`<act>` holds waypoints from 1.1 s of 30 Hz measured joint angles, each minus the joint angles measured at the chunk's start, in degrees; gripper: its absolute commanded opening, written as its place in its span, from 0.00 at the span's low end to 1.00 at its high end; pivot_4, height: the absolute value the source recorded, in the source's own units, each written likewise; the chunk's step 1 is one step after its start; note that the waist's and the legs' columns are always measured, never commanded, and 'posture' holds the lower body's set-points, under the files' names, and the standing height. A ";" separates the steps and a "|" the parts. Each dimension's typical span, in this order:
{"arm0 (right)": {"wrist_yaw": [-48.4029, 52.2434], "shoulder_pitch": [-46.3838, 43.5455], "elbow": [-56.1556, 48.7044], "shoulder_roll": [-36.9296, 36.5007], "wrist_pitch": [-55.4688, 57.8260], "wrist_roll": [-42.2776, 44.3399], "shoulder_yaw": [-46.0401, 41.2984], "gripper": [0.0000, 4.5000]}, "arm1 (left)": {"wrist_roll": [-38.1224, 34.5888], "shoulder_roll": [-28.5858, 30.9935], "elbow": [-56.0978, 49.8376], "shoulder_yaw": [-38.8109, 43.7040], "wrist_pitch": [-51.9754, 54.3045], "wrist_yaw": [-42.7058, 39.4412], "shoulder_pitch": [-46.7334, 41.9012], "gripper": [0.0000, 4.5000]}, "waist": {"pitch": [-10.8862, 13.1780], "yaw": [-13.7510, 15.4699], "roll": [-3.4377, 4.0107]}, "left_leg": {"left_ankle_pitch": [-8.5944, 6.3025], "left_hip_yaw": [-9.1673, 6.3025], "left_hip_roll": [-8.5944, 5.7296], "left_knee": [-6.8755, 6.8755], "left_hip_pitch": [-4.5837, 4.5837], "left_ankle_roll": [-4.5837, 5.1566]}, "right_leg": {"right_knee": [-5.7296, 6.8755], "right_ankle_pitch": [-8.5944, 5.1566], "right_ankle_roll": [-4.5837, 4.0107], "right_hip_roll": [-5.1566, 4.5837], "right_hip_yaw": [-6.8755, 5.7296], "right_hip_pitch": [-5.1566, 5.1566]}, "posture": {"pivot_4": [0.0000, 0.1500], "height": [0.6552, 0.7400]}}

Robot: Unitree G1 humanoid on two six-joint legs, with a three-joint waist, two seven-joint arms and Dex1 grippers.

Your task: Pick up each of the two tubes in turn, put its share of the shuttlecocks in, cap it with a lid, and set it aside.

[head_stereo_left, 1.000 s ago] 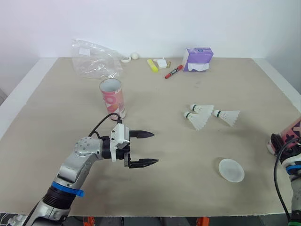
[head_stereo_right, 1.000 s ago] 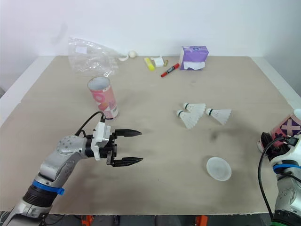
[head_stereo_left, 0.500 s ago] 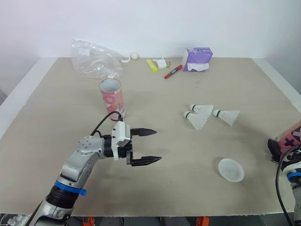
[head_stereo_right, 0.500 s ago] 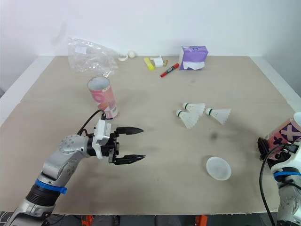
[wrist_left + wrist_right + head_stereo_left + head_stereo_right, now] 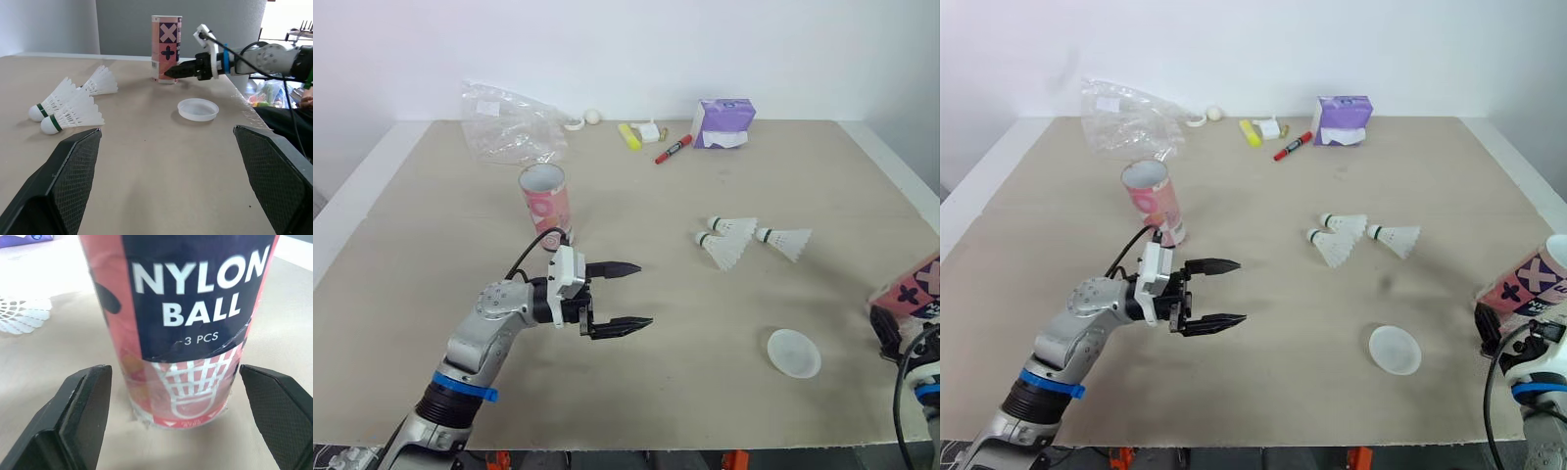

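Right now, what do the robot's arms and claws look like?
The left arm and right arm are silver-grey, each with a blue band and a black cable to a white wrist block. Left claw and right claw have two black fingers.

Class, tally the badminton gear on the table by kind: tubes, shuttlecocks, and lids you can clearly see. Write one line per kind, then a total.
Tubes: 2
Shuttlecocks: 3
Lids: 1
Total: 6
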 measured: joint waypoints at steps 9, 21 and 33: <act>7.22 16.53 -11.83 1.52 -0.64 2.11 -1.93 0.99 | -0.65 -2.33 0.92 0.78 -0.69 0.58 -0.85 1.00 | -0.03 0.26 0.05 | -0.03 0.00 0.00 -0.03 -0.01 -0.04 | -0.01 -0.07 0.01 -0.02 0.00 -0.02 | 1.00 1.00; 24.92 17.02 -25.18 -9.52 -0.84 4.50 3.57 0.99 | 0.43 -2.95 2.34 1.93 -3.00 2.63 -0.01 1.00 | 0.06 -0.14 -0.17 | -0.03 0.06 0.01 0.08 0.01 -0.09 | -0.01 -0.03 -0.02 -0.02 0.02 -0.02 | 1.00 1.00; 30.12 -5.15 -22.47 -11.88 1.32 2.80 23.87 0.99 | 2.76 -2.35 0.83 3.41 -4.58 8.69 2.39 1.00 | 0.11 1.16 -0.26 | -0.13 -0.04 -0.01 0.07 -0.11 -0.23 | -0.02 -0.19 0.09 -0.01 0.02 0.01 | 1.00 1.00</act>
